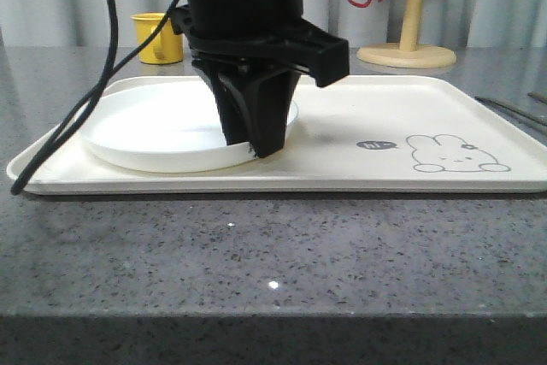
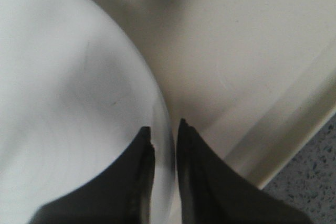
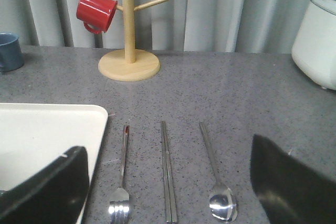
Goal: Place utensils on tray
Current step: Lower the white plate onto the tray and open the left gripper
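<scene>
Left gripper (image 1: 254, 150) fingers nearly closed astride the white plate (image 1: 154, 138) rim on the tray (image 1: 342, 168). Right gripper (image 3: 168, 192) fingers wide open, empty, above fork (image 3: 122, 182), chopsticks (image 3: 167, 171) and spoon (image 3: 218, 182) on the tabletop (image 3: 236, 93), tray at 9 o'clock.

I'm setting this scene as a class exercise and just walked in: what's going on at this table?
The left tool is down at the edge of a white plate lying on the cream tray, its fingers either side of the plate's rim. The right tool hangs open above the grey counter beside the tray. Below it the fork, chopsticks and spoon lie side by side on the counter. None of them is on the tray yet.
</scene>
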Robot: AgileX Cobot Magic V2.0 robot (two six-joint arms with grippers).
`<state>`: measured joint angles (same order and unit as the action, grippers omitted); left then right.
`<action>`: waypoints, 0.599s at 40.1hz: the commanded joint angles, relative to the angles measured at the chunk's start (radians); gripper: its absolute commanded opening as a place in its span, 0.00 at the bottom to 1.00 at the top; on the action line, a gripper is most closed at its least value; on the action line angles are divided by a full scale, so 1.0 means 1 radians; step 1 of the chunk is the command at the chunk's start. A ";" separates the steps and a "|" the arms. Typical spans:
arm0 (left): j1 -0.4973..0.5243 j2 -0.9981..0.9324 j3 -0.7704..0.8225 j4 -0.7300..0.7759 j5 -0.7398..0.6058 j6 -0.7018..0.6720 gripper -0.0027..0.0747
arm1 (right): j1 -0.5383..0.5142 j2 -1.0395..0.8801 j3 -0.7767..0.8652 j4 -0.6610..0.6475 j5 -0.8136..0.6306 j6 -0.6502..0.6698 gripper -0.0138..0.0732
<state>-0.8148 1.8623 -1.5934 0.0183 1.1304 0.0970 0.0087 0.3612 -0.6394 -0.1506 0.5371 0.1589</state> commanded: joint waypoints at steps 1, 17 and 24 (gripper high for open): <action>-0.008 -0.049 -0.032 -0.018 -0.029 -0.010 0.38 | -0.005 0.015 -0.032 -0.020 -0.078 -0.007 0.90; 0.012 -0.159 -0.188 0.111 0.123 -0.008 0.38 | -0.005 0.015 -0.032 -0.020 -0.078 -0.007 0.90; 0.100 -0.233 -0.179 0.109 0.135 -0.031 0.14 | -0.005 0.015 -0.032 -0.020 -0.078 -0.007 0.90</action>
<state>-0.7525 1.7086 -1.7472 0.1121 1.2420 0.0926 0.0087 0.3612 -0.6394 -0.1506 0.5371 0.1589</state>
